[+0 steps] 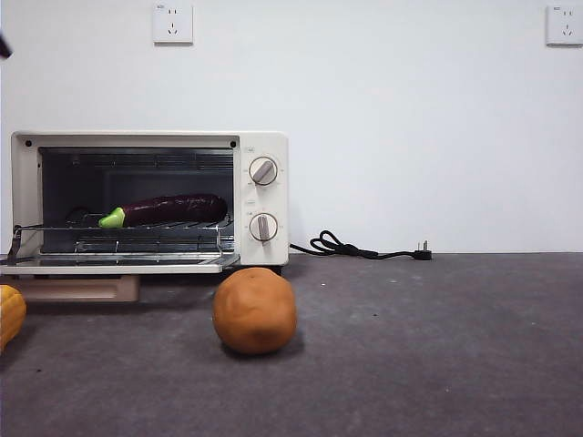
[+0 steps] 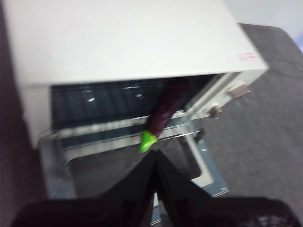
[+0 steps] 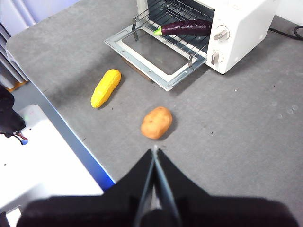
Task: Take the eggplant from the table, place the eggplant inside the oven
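Eggplant (image 1: 168,210) on the oven (image 1: 146,200) rack, door down.
I see my left claw (image 2: 155,158) pinched closed above the oven, right claw (image 3: 155,153) closed over the worktop (image 3: 246,123).

Grey table (image 3: 246,127) carrying oven (image 3: 236,23), sitting at 12 o'clock in right wrist view; potato (image 3: 156,122) lying centre; corn (image 3: 106,87) lying at 10 o'clock; black cord (image 1: 360,248) trailing beside oven.
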Robot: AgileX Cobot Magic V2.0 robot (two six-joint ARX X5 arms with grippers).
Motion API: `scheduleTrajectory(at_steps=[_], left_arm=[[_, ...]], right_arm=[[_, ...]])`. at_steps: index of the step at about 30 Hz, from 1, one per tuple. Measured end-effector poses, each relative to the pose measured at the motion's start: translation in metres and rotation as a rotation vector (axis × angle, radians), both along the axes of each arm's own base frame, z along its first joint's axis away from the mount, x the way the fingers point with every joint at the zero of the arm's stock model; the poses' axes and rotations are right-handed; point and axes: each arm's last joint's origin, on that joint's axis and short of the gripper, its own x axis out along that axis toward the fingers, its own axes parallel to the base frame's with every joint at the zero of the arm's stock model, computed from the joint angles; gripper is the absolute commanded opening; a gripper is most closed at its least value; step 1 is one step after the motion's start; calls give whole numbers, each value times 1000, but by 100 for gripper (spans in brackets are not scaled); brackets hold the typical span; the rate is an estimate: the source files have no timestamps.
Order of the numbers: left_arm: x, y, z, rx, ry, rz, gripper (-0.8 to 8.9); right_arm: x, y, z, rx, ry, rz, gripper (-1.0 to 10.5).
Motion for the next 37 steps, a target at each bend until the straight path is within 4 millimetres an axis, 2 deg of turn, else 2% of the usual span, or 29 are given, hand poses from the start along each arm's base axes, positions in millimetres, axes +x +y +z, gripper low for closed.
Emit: scheduleTrajectory(at_steps=[6,8,15,20,26,34,37], left_arm=[[-14,36,-43,-58,90,111,-8],[-19,43,-58,-91,115,126,-8],[-32,42,-123,-134,196,131,-8],[-40,38,-157,-139,204,143,-8],[-49,40,-178,-124,217,196,-8],[-47,47,-178,-88,170,237,-8],[-44,49,-186,-93,188,243,-8]], right_arm=[[0,0,0,0,0,0,-12],[0,0,0,0,0,0,-12],[0,0,0,0,0,-1,-12],[0,0,0,0,0,-1,-12],[0,0,0,0,1,-3,-12],[0,0,0,9,11,-12,-12],[0,0,0,12,14,-14,-12]])
